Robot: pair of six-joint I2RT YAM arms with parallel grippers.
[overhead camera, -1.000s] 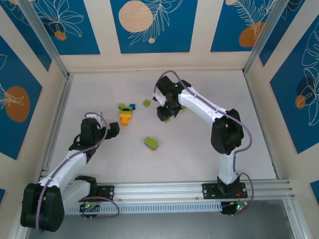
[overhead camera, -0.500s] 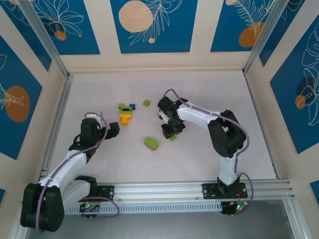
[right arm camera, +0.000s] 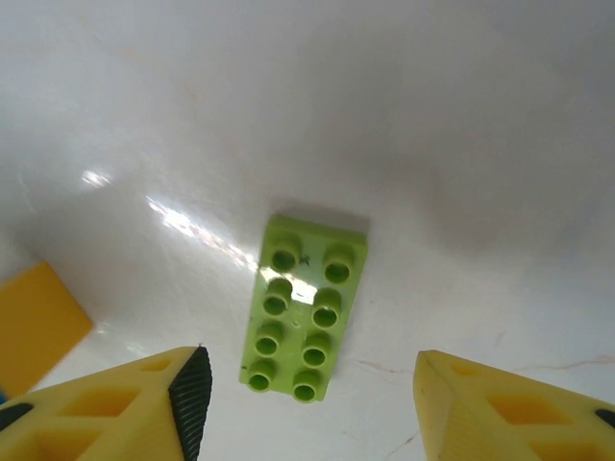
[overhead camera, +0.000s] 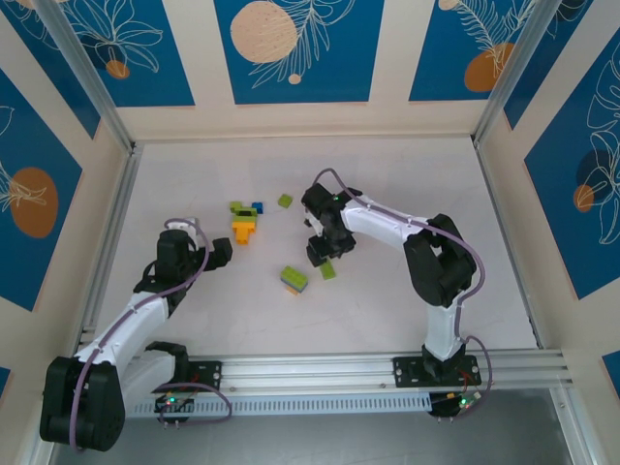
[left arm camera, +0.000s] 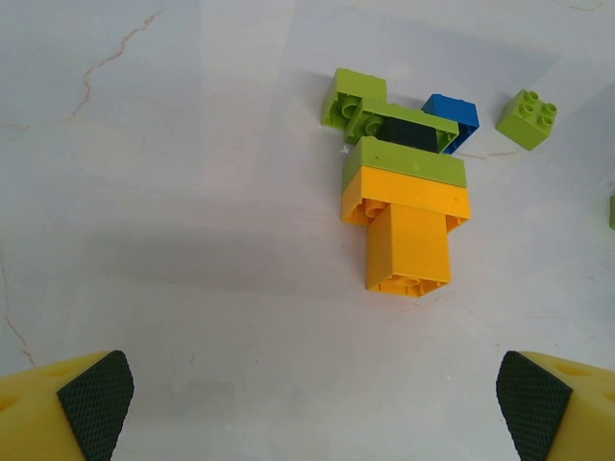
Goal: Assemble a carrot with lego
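A part-built lego piece (overhead camera: 242, 222) lies left of centre: an orange brick (left arm camera: 408, 245) under a lime layer (left arm camera: 404, 160), with a blue brick (left arm camera: 454, 116) behind. My left gripper (overhead camera: 222, 254) (left arm camera: 312, 423) hangs open a little short of it, holding nothing. A flat lime eight-stud brick (right arm camera: 303, 307) (overhead camera: 328, 270) lies studs up on the table. My right gripper (overhead camera: 320, 254) (right arm camera: 309, 415) stands open just above it, its fingers wide of both sides and not touching it.
A small lime brick (overhead camera: 285, 201) (left arm camera: 527, 117) sits behind the piece. A lime-on-orange stack (overhead camera: 294, 279) lies just left of the flat brick; its orange edge (right arm camera: 34, 322) shows in the right wrist view. Bare white table (overhead camera: 407, 194) runs to the right wall.
My right arm came forward from the back towards the centre with the lime brick, then its jaws opened and the brick now lies on the table. The left arm has not moved.
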